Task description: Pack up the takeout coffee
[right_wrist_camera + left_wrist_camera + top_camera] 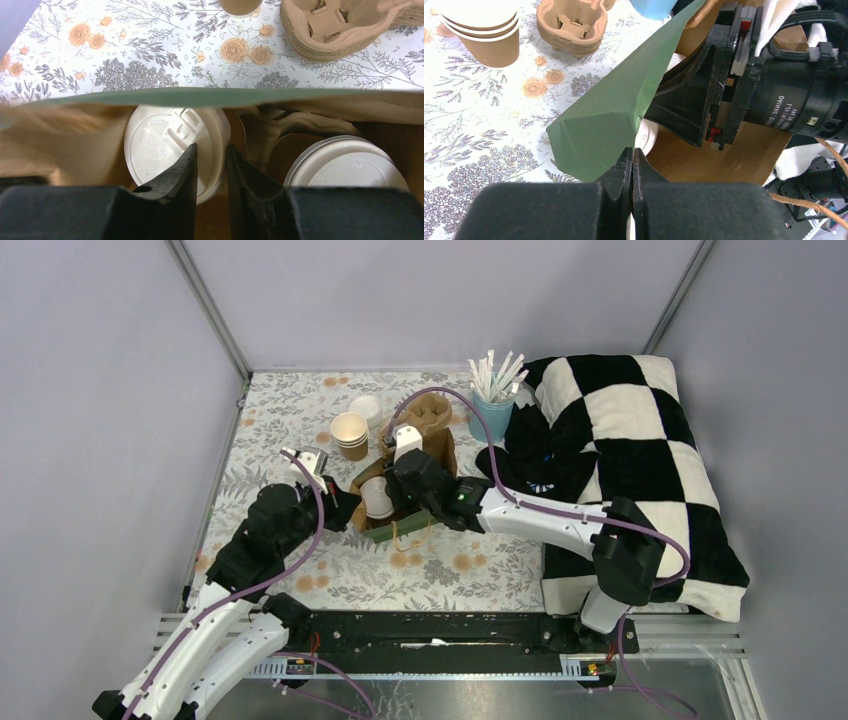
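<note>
A black-and-white checked blanket [620,440] is covering the right side of the floral surface [280,420]. A blue cup [490,418] of straws, stacked pulp carriers [340,27] and spare kraft cups [486,35] are sitting toward the far edge. Mid-surface, a green-rimmed brown paper bag [611,117] is holding both white-lidded coffee cups [167,140]. The left fingers [631,161] are pressed together, pinching its rim. The right fingers [193,157] are reaching inside, narrowly parted at one lid; whether they are gripping it, I cannot tell.
</note>
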Robot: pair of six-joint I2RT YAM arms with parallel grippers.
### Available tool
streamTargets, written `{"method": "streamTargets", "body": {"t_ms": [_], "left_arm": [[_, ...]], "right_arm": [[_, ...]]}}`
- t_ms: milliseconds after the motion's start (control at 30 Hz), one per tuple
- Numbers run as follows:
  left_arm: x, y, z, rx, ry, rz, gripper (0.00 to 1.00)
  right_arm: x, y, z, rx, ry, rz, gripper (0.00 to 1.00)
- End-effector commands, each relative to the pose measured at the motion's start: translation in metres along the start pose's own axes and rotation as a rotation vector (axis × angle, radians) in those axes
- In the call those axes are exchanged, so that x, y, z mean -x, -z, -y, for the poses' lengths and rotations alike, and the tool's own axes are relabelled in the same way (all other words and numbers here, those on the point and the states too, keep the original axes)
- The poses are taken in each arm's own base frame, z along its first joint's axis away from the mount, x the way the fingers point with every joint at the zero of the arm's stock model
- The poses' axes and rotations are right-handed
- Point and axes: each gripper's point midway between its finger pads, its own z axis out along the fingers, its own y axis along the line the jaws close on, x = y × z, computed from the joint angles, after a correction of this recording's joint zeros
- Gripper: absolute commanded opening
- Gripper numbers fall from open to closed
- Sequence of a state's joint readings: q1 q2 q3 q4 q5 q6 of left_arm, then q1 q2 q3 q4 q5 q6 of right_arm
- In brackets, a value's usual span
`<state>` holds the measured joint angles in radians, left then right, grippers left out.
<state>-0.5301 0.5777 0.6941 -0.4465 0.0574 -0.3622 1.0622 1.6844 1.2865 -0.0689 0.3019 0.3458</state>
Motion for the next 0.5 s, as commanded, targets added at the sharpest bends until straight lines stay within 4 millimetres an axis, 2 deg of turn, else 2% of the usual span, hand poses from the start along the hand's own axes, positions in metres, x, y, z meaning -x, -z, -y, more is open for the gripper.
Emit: {"method": "streamTargets", "body": {"t_ms": [0,100,267,467], "left_arm": [[0.001,0.0,0.001,-0.006,-0.021,0.005,0.0],[0.001,0.001,0.001,-0.008,-0.017,0.005,0.0],[0.003,0.0,0.0,-0.002,-0.017,0.009,0.0],[0.004,0.0,0.0,-0.001,-0.019,0.011,0.0]], "right_arm": [[0.02,-0.004,0.002,0.047,-0.102,0.084,0.0],[0.012,-0.014,0.002,0.057,-0.127,0.054,0.0],[-0.002,-0.023,0.015,0.03,-0.159,0.002,0.0],[-0.023,-0.031,0.029,-0.059,-0.091,-0.124,0.0]]}}
